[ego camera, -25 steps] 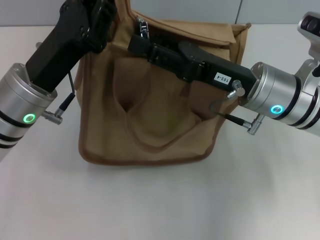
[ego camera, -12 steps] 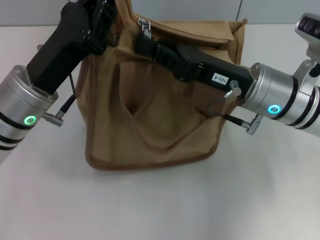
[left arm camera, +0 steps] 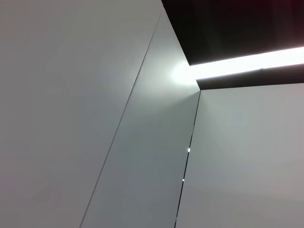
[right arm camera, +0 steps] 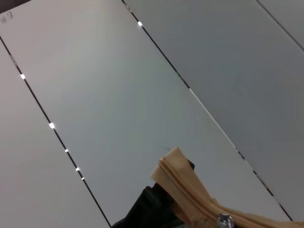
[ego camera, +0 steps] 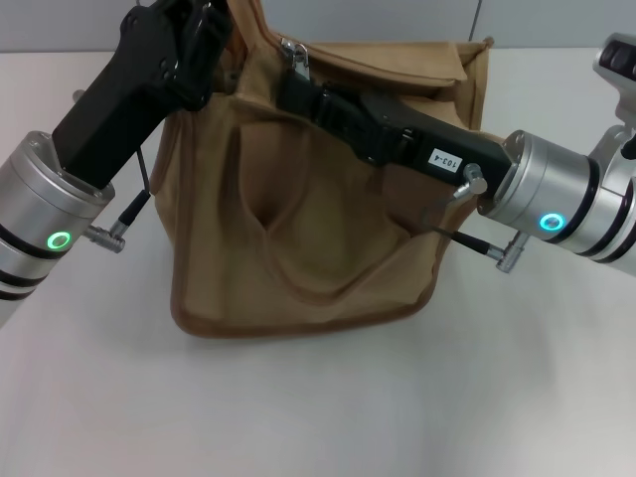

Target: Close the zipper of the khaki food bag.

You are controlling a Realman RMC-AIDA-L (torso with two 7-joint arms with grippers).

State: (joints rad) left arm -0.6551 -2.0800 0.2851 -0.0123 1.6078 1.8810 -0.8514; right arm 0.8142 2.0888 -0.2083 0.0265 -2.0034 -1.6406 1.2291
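The zipper [ego camera: 295,55] slider sits atop the bag [ego camera: 308,199], right gripper [ego camera: 290,87] beside it, left gripper [ego camera: 204,25] pinching the bag's corner; the bag may drag.

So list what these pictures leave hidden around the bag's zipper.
- Head view: most of the zipper track lies behind the right gripper and the khaki food bag flap; how far it is closed is unclear.
- Head view: the left gripper sits at the bag's top corner; its hold is obscured.
- Left wrist view: only walls and ceiling, no bag.
- Right wrist view: a fabric edge cut off by the frame.
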